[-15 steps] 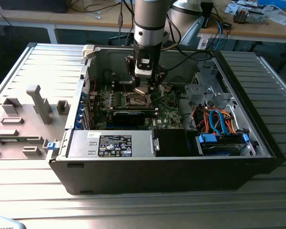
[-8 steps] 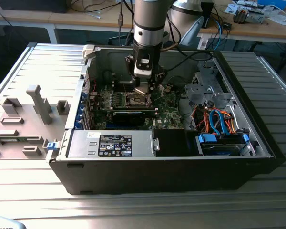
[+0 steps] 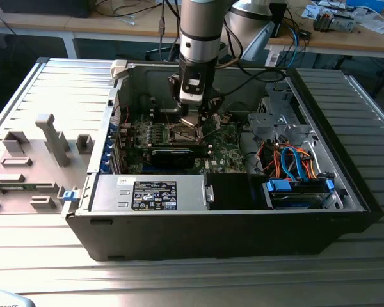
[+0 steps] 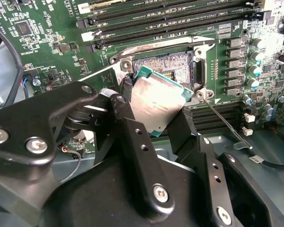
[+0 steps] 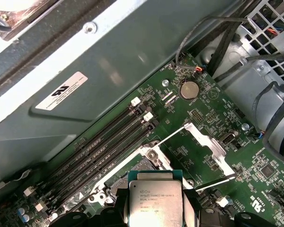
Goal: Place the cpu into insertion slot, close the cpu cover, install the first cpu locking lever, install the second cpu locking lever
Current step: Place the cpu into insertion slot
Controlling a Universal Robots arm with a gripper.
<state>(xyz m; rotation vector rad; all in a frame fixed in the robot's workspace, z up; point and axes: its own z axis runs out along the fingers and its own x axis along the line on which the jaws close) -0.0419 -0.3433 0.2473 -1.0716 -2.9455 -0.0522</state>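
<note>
One cpu (image 4: 157,100) in the claw (image 4: 153,112) — one insertion slot (image 4: 166,66) close by

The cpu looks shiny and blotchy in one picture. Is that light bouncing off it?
Yes: in the second wrist view the cpu reflects light in pale patches; in the first wrist view it looks evenly grey; in the exterior view the computer case is shadowy inside, the ribbed table around it bright.

cpu (image 5: 155,201): dull silvery metal | end effector (image 4: 154,111): matt black
</note>
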